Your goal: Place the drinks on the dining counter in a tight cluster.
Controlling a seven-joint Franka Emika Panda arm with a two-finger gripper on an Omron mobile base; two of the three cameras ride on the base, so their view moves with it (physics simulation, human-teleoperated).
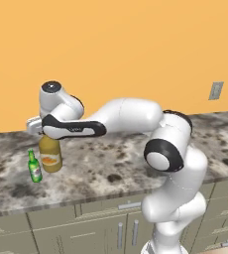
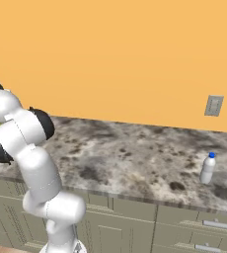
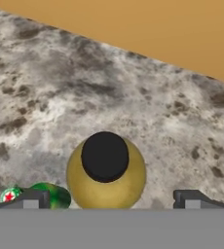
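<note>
Gripper (image 3: pixel 108 198) hangs straight over the jug (image 3: pixel 105 171), jaws wide open and holding nothing, the jug standing on the counter (image 1: pixel 136 163) just beside the green bottle (image 1: pixel 34 167), probably the cluster's start, while the white bottle (image 2: pixel 208 168) stands well apart.

Apparently a kitchen, speckled granite counter (image 2: pixel 135 153), handled cabinet fronts (image 1: pixel 86 230), orange wall (image 2: pixel 115 54)
</note>
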